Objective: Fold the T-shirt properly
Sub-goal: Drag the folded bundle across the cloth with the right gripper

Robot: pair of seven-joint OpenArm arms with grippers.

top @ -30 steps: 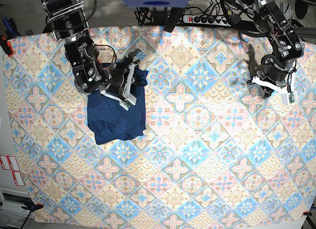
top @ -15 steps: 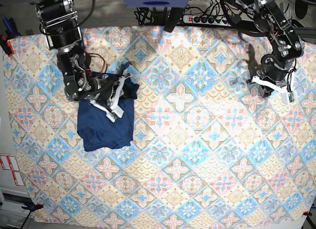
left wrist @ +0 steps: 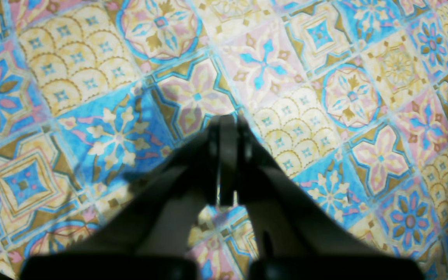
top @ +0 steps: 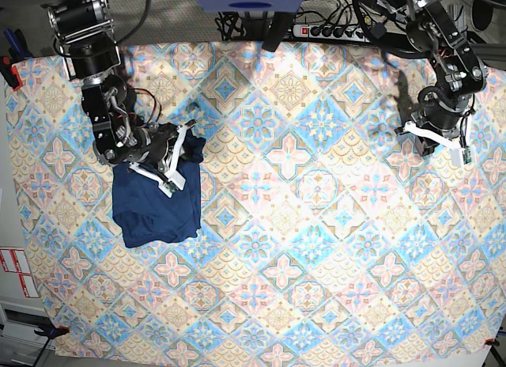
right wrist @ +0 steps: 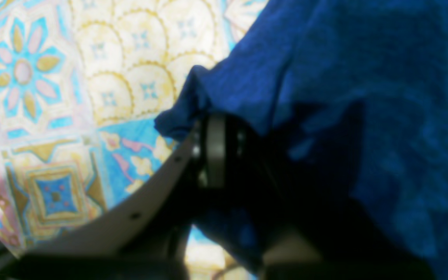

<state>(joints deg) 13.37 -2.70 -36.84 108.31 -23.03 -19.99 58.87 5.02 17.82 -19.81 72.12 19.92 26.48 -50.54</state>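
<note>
The dark navy T-shirt (top: 154,209) lies as a folded bundle on the left side of the patterned tablecloth (top: 316,225). My right gripper (top: 188,152) is at the bundle's upper right corner and shut on the fabric. In the right wrist view the fingertips (right wrist: 216,128) are closed together, and the shirt's edge (right wrist: 344,97) drapes over them above the tablecloth (right wrist: 72,77). My left gripper (top: 461,153) is far off at the right edge, shut and empty. In the left wrist view its closed tips (left wrist: 227,124) hover over bare tablecloth (left wrist: 91,58).
A power strip (top: 332,31) and cables lie beyond the table's back edge. A red clamp (top: 8,68) sits at the left edge. White labels (top: 16,272) are stuck outside the cloth at lower left. The cloth reaches nearly to the table's edges.
My right arm has dragged the shirt bundle leftward and slightly down across the cloth, still holding its corner. The left arm has not moved.
</note>
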